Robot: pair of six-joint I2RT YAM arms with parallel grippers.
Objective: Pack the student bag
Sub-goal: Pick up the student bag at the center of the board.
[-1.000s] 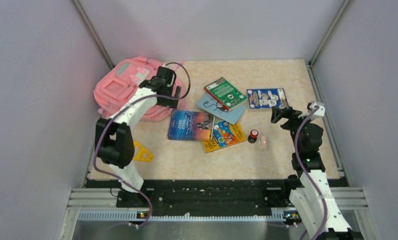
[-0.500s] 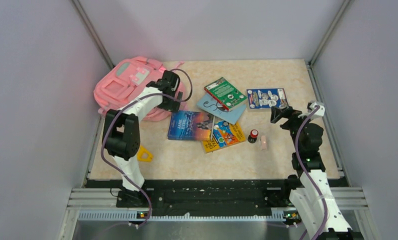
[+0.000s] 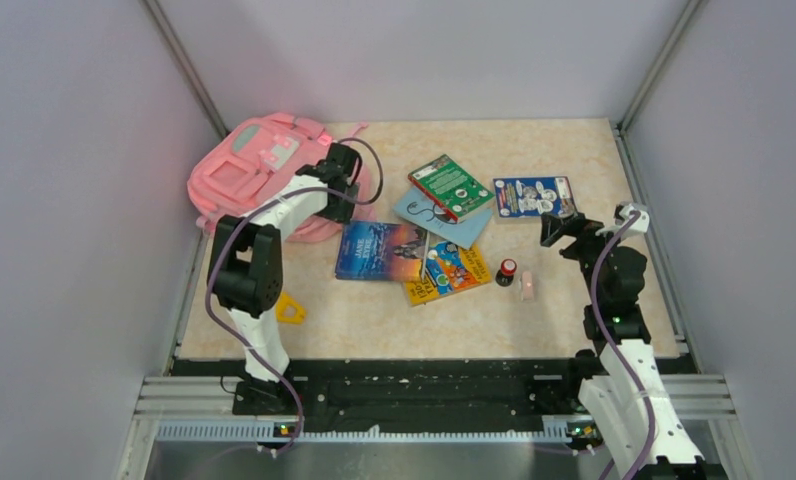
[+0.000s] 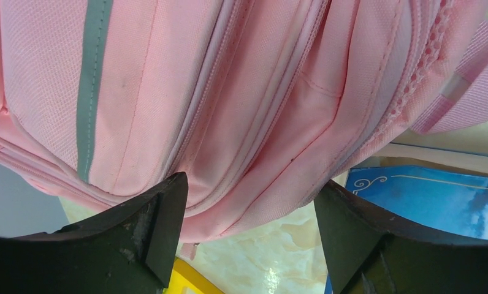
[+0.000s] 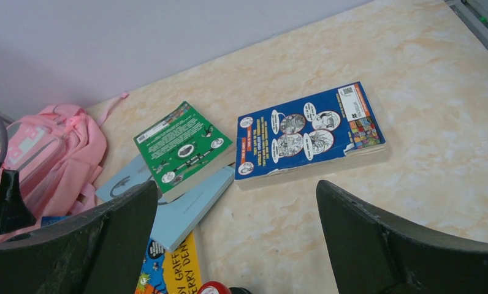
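Left gripper [image 4: 249,188], fingers spread wide, noses up to the lower side of the student bag [image 3: 246,165], pink fabric bulging between them; whether they touch it is unclear. Right gripper [image 5: 236,188], also spread and empty, hovers over the table [image 3: 574,150]. Nearest lies a yellow triangle ruler [image 3: 288,308]. Further in, a yellow book [image 5: 174,269] shows the letters "GRIFF", and a dark blue book [image 3: 379,250] reads "JANE". Beyond lie a green book [image 5: 181,146] and a blue comic-panelled book [image 5: 309,131]. The bag slumps in the far left corner.
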